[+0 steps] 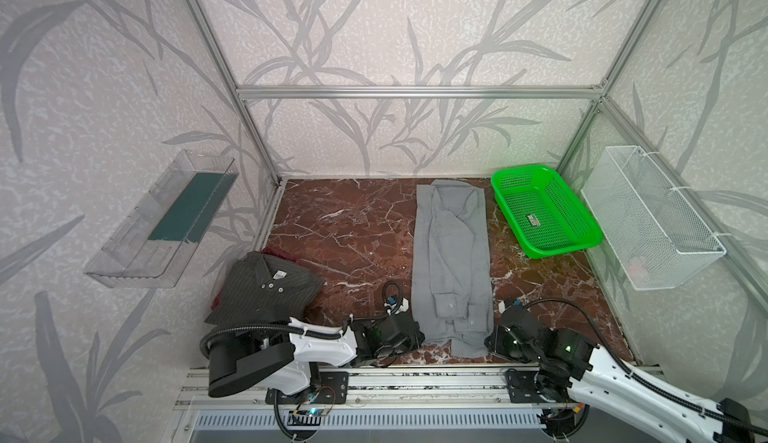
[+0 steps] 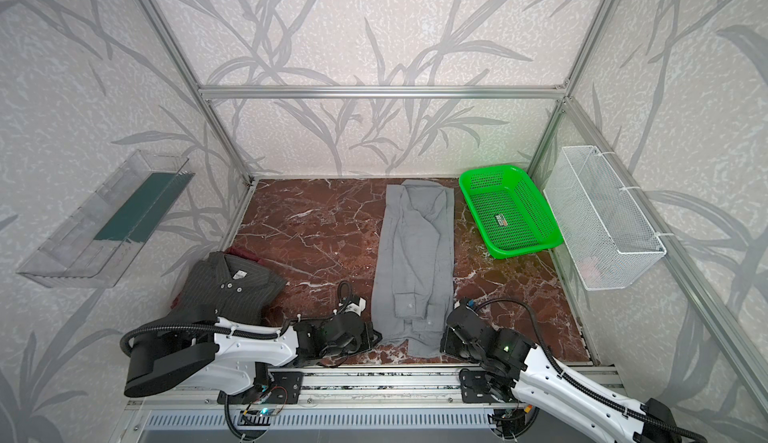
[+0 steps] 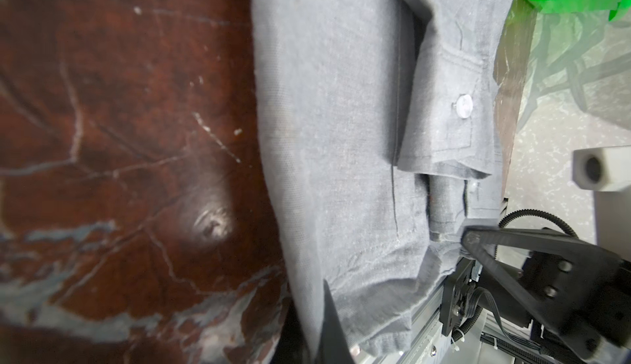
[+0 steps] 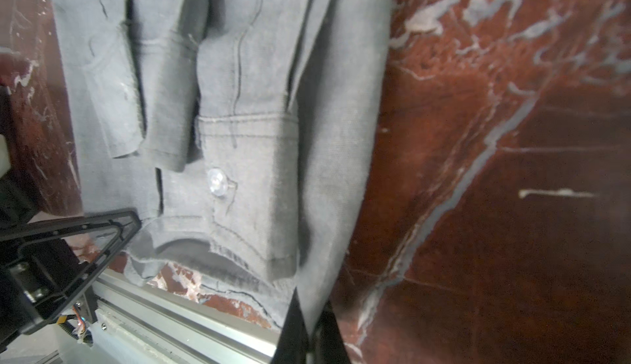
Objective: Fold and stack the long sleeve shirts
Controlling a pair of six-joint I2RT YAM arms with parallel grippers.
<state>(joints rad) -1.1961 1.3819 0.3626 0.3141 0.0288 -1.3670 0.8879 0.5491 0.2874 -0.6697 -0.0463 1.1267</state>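
on the table (image 1: 353,233) the grey shirt (image 1: 451,262) lies as a long strip right of centre; the striped shirt (image 1: 266,291) sits folded lower left. left gripper (image 1: 419,338) and right gripper (image 1: 491,339) pinch the grey shirt's near corners (thin bites). an uneven lift could slip a corner or spill the tucked sleeves (image 4: 246,140).

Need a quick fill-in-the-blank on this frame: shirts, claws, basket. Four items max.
1. The left claw and right claw are both ____ on the near hem of the grey shirt.
2. The pinstriped shirt lies folded at the near ____ corner of the table.
3. The basket standing on the table is coloured ____.
4. Number of shirts inside the basket: ____.

Missing words: shut; left; green; zero.
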